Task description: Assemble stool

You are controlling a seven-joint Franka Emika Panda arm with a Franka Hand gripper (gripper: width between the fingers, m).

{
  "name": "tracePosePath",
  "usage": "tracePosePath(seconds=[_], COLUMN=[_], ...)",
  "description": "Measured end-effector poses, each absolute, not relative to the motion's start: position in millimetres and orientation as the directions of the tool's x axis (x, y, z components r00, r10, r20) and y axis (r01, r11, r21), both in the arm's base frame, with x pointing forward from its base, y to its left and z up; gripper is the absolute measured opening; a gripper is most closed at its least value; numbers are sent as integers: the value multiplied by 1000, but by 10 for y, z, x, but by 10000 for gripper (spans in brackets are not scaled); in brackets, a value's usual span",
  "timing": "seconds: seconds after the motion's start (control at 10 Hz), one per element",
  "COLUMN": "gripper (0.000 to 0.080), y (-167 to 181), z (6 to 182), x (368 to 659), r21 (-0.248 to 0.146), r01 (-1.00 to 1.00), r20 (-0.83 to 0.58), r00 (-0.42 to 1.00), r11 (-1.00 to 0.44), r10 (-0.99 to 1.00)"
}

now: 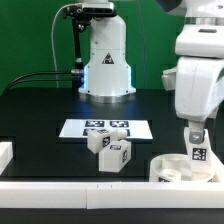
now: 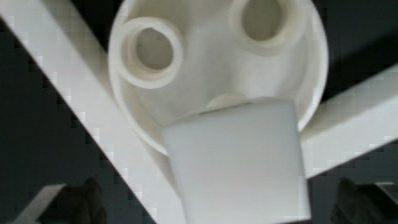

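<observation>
The arm hangs straight down, gripper [image 1: 195, 139] spread wide astride an upright leg [image 1: 198, 154] on the seat [image 1: 165, 171], four o'clock from the marker board [image 1: 75, 129].

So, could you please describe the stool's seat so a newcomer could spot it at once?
Follow the white rail along the black table's near edge to the exterior view's right. Just behind it lies the seat, a round tub with a raised rim. Unlike the chunky tagged legs by the marker board, it has round holes.
</observation>
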State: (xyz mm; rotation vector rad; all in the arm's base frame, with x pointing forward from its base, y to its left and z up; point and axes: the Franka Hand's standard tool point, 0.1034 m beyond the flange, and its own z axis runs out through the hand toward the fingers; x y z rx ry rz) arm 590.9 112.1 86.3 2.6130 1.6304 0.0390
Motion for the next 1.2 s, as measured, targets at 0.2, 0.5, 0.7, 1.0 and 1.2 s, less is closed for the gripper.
tracePosePath(seconds=[0.2,0.5,0.7,1.0,1.2], gripper=[649,649,425,334,334], y=[1135,1145,1138,1139,1141], z=[689,628,626,625,629], x=[5850,5840,5839,5837,5840], r21=[46,47,48,50,42], r01=[902,879,836,689,464], r20=[-27,-25,-20,-9,8], r00=[430,476,548,724,885], r11=[-428,-474,-547,-723,-885], r10=[903,879,836,690,465])
